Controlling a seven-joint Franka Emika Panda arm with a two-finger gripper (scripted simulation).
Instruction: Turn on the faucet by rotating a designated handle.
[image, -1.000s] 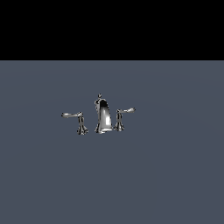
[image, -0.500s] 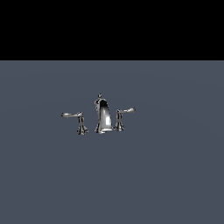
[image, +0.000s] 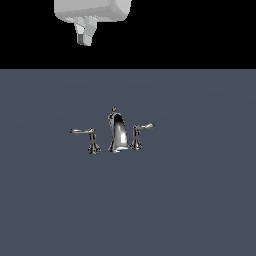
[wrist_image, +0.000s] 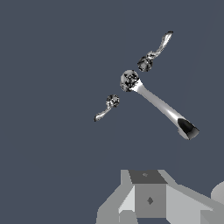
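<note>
The chrome faucet (image: 117, 134) stands in the middle of the grey floor, its curved spout with a knob on top. The handle (image: 82, 132), with the long, nearly level lever, is on the exterior view's left of the spout. A shorter, upward-tilted lever (image: 142, 128) is on the right. My gripper (image: 85, 39) hangs high above the set, far from the handle. Its fingers show no gap and hold nothing. The wrist view shows the faucet (wrist_image: 157, 105) from above, the handle (wrist_image: 158, 48), and my gripper (wrist_image: 148, 179) at the frame's edge.
A flat grey floor (image: 200, 200) runs all around the faucet. Black background fills the exterior view above it.
My gripper has come into the exterior view at the top, where it was out of frame before. The faucet and both levers have not moved.
</note>
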